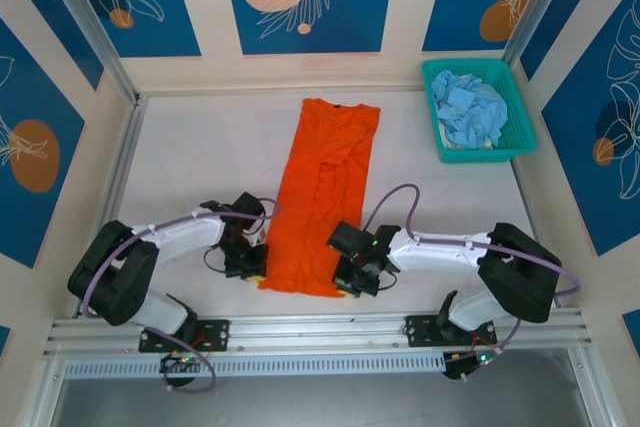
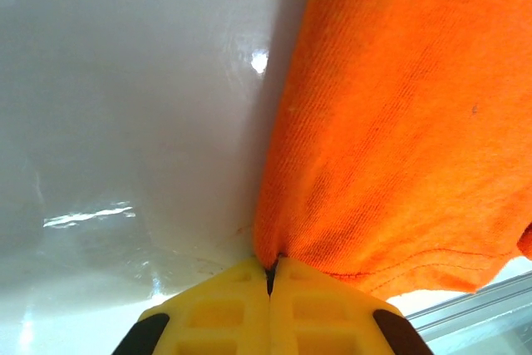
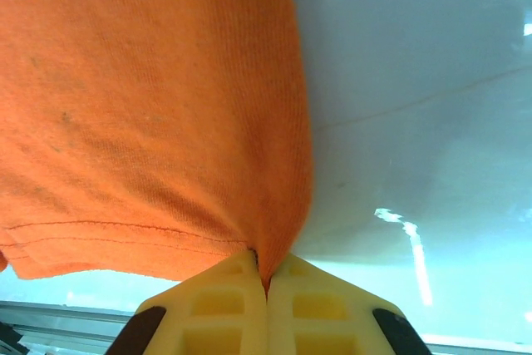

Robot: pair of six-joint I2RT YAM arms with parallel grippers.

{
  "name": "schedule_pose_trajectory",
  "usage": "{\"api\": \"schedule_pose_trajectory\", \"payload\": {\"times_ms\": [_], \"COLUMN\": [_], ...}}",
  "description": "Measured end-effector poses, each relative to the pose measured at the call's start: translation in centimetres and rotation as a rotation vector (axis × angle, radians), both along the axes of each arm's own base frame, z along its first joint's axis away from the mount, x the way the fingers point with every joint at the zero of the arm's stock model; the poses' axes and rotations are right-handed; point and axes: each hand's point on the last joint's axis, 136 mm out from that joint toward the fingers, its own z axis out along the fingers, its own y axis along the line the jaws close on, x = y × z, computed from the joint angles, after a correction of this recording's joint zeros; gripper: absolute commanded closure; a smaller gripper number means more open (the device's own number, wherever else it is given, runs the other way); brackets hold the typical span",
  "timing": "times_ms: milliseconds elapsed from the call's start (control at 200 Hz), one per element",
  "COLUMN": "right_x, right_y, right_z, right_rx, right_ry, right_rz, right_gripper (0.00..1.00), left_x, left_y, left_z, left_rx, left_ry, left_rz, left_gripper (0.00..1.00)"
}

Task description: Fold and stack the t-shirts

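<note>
Where my two arms reach out from the rail [image 1: 320, 332] at the near edge, both tools sit low on the table [image 1: 200, 157], one at each near corner of the orange t-shirt [image 1: 325, 192]. My left gripper [image 1: 247, 269] is clenched on the near-left corner of the hem. In the left wrist view its yellow fingers [image 2: 224, 313] meet w/ no gap, and a pinch of orange cloth [image 2: 399, 122] bunches up right where they join. My right gripper [image 1: 352, 282] is clamped the same way on the near-right corner. The right wrist cam shows the fingers [image 3: 312, 309] pressed together w/ the hem's stitched edge [image 3: 125, 230] running off to the side, and the fabric is drawn into a small peak at the tips. Btw the two grippers the hem lies across the table, slightly rumpled. Past them the shirt runs away from me as a long narrow strip, lengthwise, a few creases down the middle, neck end farthest out and a bit wider. Far right, well apart from the orange one, a teal mesh basket [image 1: 433, 107] sits at the table's back corner, holding the pale blue t-shirts [image 1: 472, 112] in a crumpled heap.
</note>
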Motion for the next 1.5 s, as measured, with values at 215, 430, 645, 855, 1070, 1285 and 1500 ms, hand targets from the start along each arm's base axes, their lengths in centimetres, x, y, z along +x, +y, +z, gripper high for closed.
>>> {"api": "schedule_pose_trajectory", "payload": {"times_ms": [215,430,645,855,1070,1285,1500], "right_x": [-2.3,-3.5,-0.3,6.0,13.8,21.0,26.6], "right_y": [-1.1,-2.2,-3.1,-5.6,-7.6,-8.3,-8.3], "right_z": [-0.4,0.6,4.7,8.5,11.2,10.2,7.9], "right_rx": [-0.015,0.009,0.144,0.187,0.188,0.161,0.135], "right_ry": [0.011,-0.006,-0.103,-0.176,-0.197,-0.138,-0.090], "right_rz": [0.019,-0.014,-0.165,-0.349,-0.428,-0.416,-0.365], "right_gripper": [1.00,1.00,1.00,1.00,1.00,1.00,1.00], "left_x": [-1.2,-1.9,0.5,7.3,15.3,21.5,25.2], "left_y": [-0.7,-1.6,-4.1,-6.9,-7.4,-7.0,-7.7], "left_z": [1.0,3.2,7.4,12.1,13.1,10.6,8.3], "left_rx": [-0.027,-0.092,-0.192,-0.293,-0.312,-0.300,-0.289], "left_ry": [-0.001,0.012,-0.049,-0.134,-0.162,-0.113,-0.081], "left_rz": [-0.039,-0.044,-0.021,0.055,0.158,0.255,0.289], "left_gripper": [1.00,1.00,1.00,1.00,1.00,1.00,1.00]}}
